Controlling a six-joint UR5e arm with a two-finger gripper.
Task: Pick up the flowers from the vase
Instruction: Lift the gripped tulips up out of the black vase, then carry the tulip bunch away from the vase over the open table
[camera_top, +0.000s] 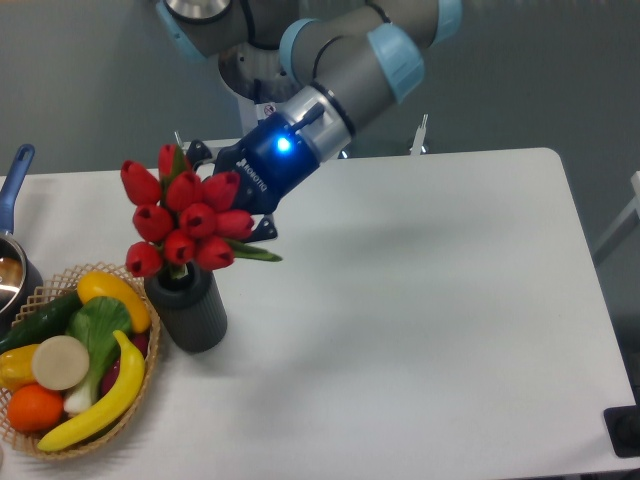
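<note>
- The gripper (232, 192) reaches in from the upper right, and its fingers sit behind the flowers (185, 217), mostly hidden by the red buds. They appear pinched on the bunch, though the contact itself cannot be seen.
- The buds hang just in front of and below the fingers, with the stem ends dipping into the mouth of the vase (187, 309) directly beneath.
- Risk: the stems look only partly clear of the rim. A sideways pull now could catch them on the rim and tip the vase.
- Risk: the bunch hangs tilted from a grip at one side, so stems could slide out between the fingers.
- Risk: the basket (143, 379), touching or just left of the vase, would be knocked if the vase topples that way.
</note>
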